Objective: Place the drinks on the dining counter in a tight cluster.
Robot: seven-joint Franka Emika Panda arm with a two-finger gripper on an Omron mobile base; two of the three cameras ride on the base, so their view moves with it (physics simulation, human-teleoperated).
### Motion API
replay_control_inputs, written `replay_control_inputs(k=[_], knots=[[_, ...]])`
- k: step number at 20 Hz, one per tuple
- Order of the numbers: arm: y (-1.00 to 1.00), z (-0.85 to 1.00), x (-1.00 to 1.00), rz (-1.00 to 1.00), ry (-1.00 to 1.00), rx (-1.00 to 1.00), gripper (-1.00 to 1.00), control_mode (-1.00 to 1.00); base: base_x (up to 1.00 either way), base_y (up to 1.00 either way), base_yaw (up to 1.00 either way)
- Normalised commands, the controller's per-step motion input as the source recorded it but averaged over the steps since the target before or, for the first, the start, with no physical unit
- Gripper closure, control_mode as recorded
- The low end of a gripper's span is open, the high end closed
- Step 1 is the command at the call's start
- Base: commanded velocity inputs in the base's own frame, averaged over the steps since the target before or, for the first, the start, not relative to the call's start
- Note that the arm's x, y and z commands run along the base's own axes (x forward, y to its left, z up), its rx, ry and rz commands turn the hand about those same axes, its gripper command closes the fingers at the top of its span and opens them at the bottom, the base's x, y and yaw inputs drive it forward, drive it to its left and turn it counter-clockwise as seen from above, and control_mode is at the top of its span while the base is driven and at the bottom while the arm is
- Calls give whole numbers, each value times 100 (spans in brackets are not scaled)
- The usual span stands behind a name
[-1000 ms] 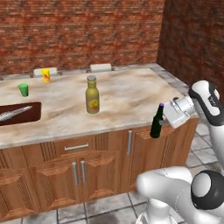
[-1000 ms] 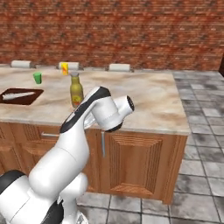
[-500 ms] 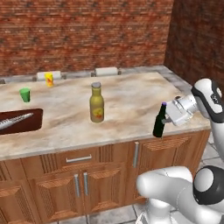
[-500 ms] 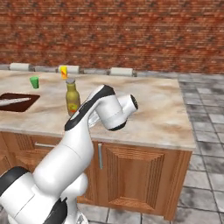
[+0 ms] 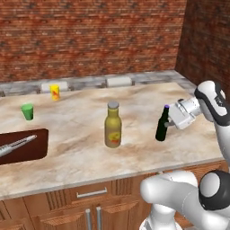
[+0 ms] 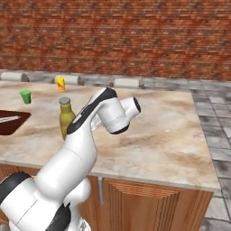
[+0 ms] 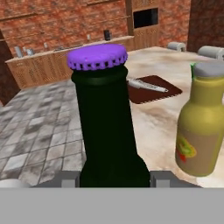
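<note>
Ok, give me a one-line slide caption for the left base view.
Gripper holds the dark purple-capped bottle upright over the dining counter, right of the olive-yellow bottle.

This is a kitchen, rendered rather than real. A wide beige marble-patterned countertop (image 5: 81, 155) sits on wooden drawer fronts with metal handles (image 5: 91, 194), backed by a red brick wall (image 5: 90, 40). A dark brown cutting board lies on the counter at one end, with a knife lying across it. Grey stone floor tiles (image 6: 216, 135) run beside the counter. In the hand view, a far run of wooden cabinets (image 7: 52, 65) along another brick wall holds small items, beside a tall wooden unit with a dark built-in opening (image 7: 145, 17).
</note>
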Motion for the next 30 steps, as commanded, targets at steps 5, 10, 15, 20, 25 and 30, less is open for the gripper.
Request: replay_control_inputs(k=[5,10,15,20,25,30], knots=[[0,0,0,0,0,0,100,100,10,26,-7],[0,0,0,0,0,0,100,100,12,18,-3],[0,0,0,0,0,0,100,100,0,0,0],[0,0,0,0,0,0,100,-100,0,0,0],[-3,-1,20,1,2,0,100,-100,0,0,0],[0,-12,45,0,1,0,100,-100,0,0,0]])
